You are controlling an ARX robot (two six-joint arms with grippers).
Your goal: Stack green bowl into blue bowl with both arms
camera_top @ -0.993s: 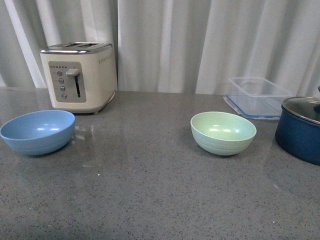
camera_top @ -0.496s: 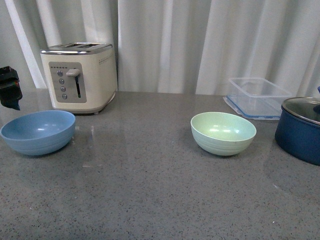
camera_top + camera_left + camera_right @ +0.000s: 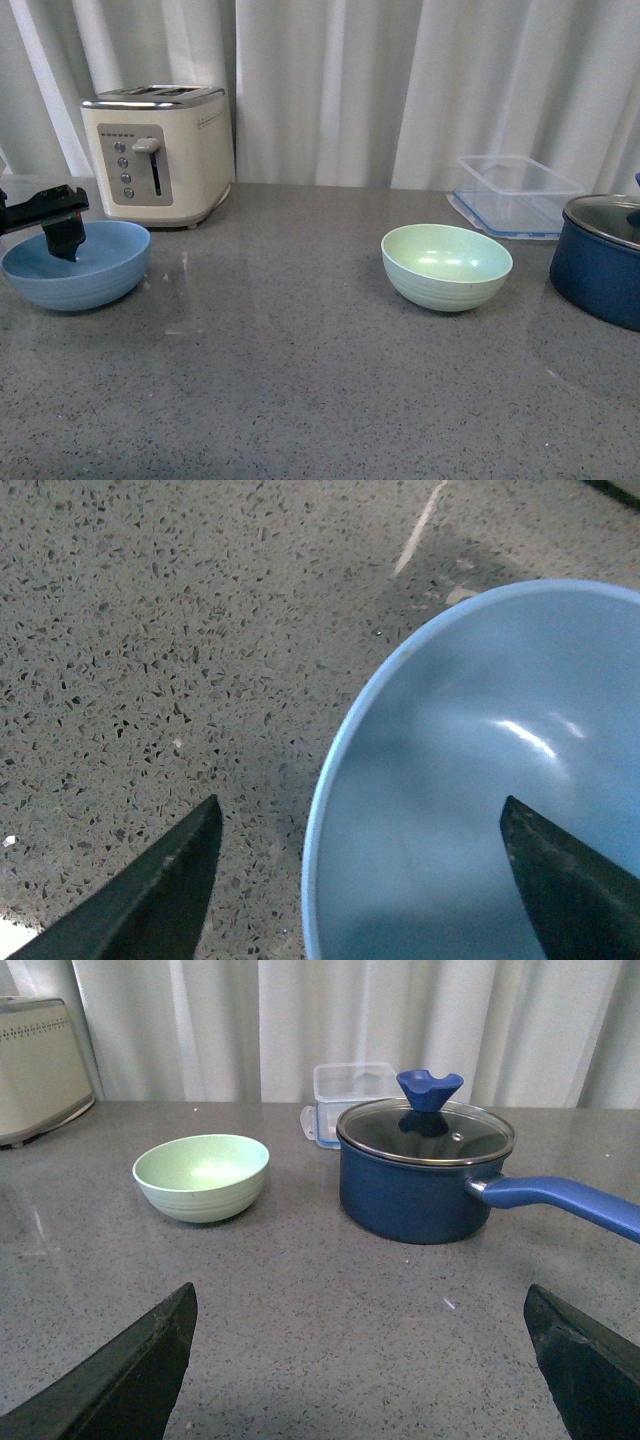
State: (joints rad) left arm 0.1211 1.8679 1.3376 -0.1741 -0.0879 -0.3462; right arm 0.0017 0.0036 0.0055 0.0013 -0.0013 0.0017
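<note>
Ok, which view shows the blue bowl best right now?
Front view: the whole blue bowl shows, with the left gripper at its rim. The left wrist view shows only part of its rim and inside; the right wrist view misses it.

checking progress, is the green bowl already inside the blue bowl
No, the green bowl sits on the counter, well apart from the blue bowl.

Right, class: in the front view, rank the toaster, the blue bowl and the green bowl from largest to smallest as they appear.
1. toaster: clearly largest, though furthest back.
2. blue bowl and green bowl: about alike, so I won't rank them.
</note>
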